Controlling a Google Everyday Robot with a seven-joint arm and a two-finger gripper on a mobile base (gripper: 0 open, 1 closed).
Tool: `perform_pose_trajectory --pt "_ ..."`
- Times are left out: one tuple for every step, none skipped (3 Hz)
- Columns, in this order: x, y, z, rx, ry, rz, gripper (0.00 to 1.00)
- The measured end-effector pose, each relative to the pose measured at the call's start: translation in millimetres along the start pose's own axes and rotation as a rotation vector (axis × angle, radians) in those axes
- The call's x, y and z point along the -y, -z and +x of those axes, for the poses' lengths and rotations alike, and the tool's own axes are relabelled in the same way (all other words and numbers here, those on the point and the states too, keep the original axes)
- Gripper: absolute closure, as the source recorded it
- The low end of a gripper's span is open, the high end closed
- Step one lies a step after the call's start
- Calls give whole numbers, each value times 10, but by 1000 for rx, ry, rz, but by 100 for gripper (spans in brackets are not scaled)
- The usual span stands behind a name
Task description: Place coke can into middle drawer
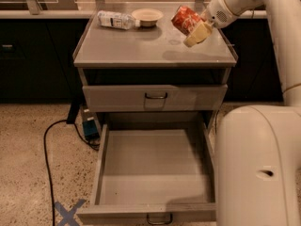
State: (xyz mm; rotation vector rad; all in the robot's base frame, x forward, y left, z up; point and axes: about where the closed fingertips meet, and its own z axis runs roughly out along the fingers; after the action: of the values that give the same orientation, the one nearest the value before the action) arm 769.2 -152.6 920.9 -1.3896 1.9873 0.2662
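The red coke can [185, 19] is tilted in my gripper [194, 28], held in the air above the right part of the grey cabinet's top [141, 48]. The tan fingers [197, 34] are shut on the can. The middle drawer [153, 173], a wide shallow tray with a dark loop handle [159, 218], is pulled fully open at the bottom of the cabinet and is empty. The can is well above and behind the drawer.
A clear plastic water bottle [115, 20] lies on the cabinet top at the back left, next to a tan bowl [147, 16]. A closed handled drawer [155, 97] sits above the open one. A black cable [49, 159] and blue floor tape [67, 213] are at the left. My white arm [258, 164] fills the right.
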Motion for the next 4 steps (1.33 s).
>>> perform_pose_trajectory --pt "-274 232 -79 87 -7 -37 100" --pt "-620 402 -115 124 11 -62 100" --pt "-833 162 -15 99 1 -124 100" --pt "-832 160 -14 98 0 -124 100"
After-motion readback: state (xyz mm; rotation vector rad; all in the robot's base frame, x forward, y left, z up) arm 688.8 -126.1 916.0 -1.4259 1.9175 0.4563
